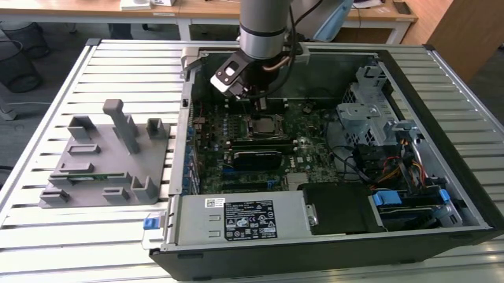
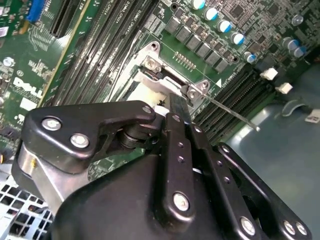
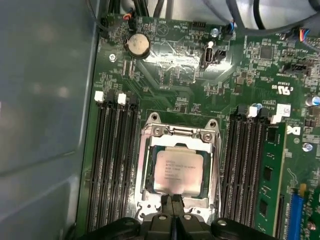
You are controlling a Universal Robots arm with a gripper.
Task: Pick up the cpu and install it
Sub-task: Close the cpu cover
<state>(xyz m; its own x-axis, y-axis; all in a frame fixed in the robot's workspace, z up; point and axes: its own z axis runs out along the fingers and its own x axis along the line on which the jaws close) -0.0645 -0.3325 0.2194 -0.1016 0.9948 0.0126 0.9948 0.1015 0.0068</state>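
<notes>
The cpu (image 3: 177, 170), a small square chip with a shiny silver top, lies flat inside the metal socket frame (image 3: 150, 135) on the green motherboard. In the exterior view it shows as a pale square (image 1: 265, 124) in the middle of the open computer case. My gripper (image 3: 173, 199) hangs just above the socket's edge, its two dark fingers pressed together with nothing between them. The tips end at the rim of the chip. In the second wrist view the gripper (image 2: 177, 102) points down at the socket frame (image 2: 152, 65), with the thin wire lever (image 2: 231, 113) sticking out beside it.
Black memory slots (image 3: 117, 165) flank the socket, and a green memory stick (image 3: 268, 175) stands in one. Drive cages and cables (image 1: 386, 135) fill the case on the exterior view's right. A grey plastic holder block (image 1: 106, 159) sits on the slatted table outside the case.
</notes>
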